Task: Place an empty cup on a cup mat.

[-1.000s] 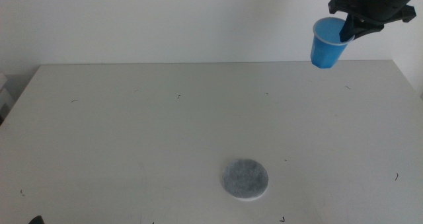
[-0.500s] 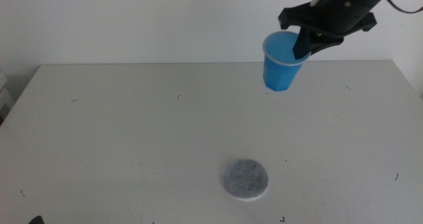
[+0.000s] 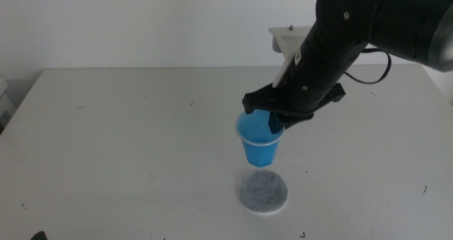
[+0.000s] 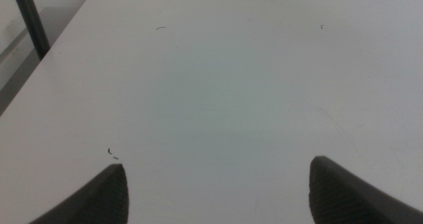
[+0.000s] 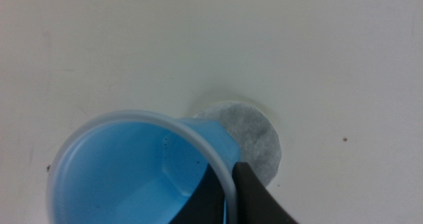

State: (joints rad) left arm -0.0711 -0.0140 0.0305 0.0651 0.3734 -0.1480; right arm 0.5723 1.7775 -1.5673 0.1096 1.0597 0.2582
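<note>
The bright blue cup (image 3: 259,142) hangs upright in the air just above the grey speckled cup mat (image 3: 262,192), which lies flat on the white table near the front. My right gripper (image 3: 272,123) is shut on the cup's rim, one jaw inside and one outside. The right wrist view shows the empty blue inside of the cup (image 5: 132,174), the right gripper (image 5: 232,184) pinching its wall, and the mat (image 5: 254,139) partly hidden behind it. My left gripper (image 4: 215,191) is open and empty, low over bare table at the near left.
The white table (image 3: 127,141) carries only small dark specks. A white wall rises behind its far edge. A pale block (image 3: 287,36) shows behind my right arm. A dark pole (image 4: 30,22) stands beyond the table's edge in the left wrist view.
My right arm has carried the cup from high at the back right down and leftward toward the front. It now hangs just above the mat. The mat has not moved.
</note>
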